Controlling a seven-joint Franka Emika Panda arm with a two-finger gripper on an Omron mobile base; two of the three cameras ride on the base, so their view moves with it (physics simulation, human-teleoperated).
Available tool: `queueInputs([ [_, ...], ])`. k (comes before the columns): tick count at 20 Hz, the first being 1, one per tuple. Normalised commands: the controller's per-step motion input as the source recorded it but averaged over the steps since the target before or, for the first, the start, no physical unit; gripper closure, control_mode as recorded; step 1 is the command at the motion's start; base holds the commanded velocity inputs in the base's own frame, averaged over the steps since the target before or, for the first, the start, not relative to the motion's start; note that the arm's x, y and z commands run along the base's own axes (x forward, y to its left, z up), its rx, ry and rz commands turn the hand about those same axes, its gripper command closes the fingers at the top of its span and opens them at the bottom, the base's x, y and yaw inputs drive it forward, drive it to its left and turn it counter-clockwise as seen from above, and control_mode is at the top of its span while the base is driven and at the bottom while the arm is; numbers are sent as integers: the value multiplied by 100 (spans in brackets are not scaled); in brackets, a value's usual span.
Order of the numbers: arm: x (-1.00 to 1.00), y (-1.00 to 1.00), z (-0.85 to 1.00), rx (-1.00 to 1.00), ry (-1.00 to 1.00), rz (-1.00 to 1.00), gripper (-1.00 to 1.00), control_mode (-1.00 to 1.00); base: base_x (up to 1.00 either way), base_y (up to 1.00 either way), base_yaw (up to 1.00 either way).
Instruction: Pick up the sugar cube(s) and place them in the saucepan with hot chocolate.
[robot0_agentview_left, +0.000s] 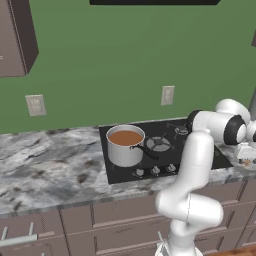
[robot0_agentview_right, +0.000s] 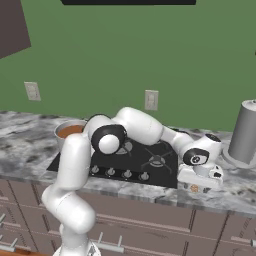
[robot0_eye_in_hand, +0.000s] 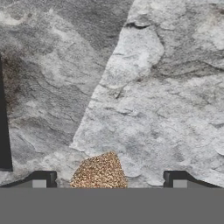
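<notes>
The sugar cube (robot0_eye_in_hand: 99, 173) is a grainy brownish-orange lump lying on the marbled counter, right of the cooktop. My gripper (robot0_eye_in_hand: 109, 180) hangs straight down over it, open, with a fingertip on each side of the cube and a gap between each tip and it. From the right base view the gripper (robot0_agentview_right: 196, 188) sits low on the counter with the sugar cube (robot0_agentview_right: 194, 188) showing under the hand. The saucepan (robot0_agentview_left: 125, 145) is silver with a black handle, holds brown liquid and stands on the cooktop's front left burner. From the right base view the saucepan (robot0_agentview_right: 69, 131) is half hidden behind my arm.
The black cooktop (robot0_agentview_left: 165, 150) with a row of knobs lies between pan and gripper; its edge (robot0_eye_in_hand: 4, 131) shows left of the cube. A tall grey canister (robot0_agentview_right: 244, 132) stands on the counter to the right. The counter's front edge is close to the gripper.
</notes>
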Motion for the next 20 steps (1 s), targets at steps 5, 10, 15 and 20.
queueInputs([
  [5,0,0,-2,0,0,0,-100,-100,0,0,0],
  [10,0,0,0,0,0,0,-100,-100,0,0,0],
  [15,0,0,0,0,0,0,100,-100,0,0,0],
  [20,0,0,0,0,0,0,100,-100,0,0,0],
])
